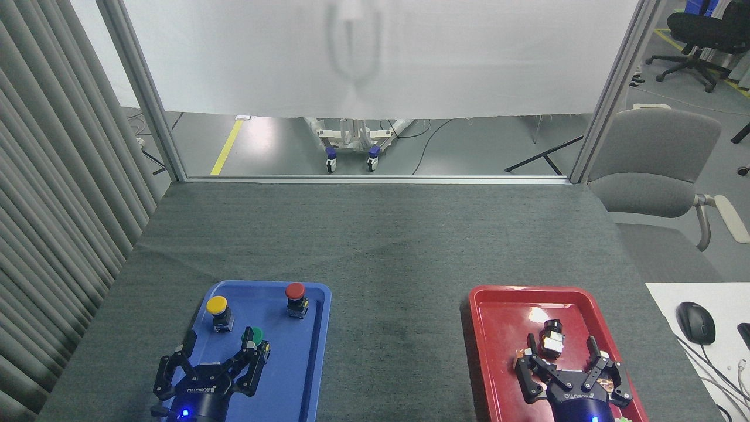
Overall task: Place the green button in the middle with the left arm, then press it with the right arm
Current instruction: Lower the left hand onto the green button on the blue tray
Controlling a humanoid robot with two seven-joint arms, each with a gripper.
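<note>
The green button (254, 336) stands in the blue tray (316, 351), near the tray's middle. It sits right at the tip of one finger of the left tool (220, 355). The finger looks like it touches the button's side, but I cannot tell for sure. The left tool's fingers are spread wide and hold nothing. The other finger points up toward the yellow button (217, 307), which stands a bit up and left of the green one. The red button (295, 294) stands near the tray's far right corner, apart from the others.

The left arm comes in from the bottom edge, over the blue tray. It points away from the robot. A small blue light glows on it. White letters on the tool read "ROBOTIQ", seen upside down.

The middle (398, 328) of the dark grey table lies bare between the two trays.

The right tool (561, 358) hangs over the red tray (480, 334), fingers spread wide. A small black and white part (551, 341) lies between its fingers. The same white letters show here too.
</note>
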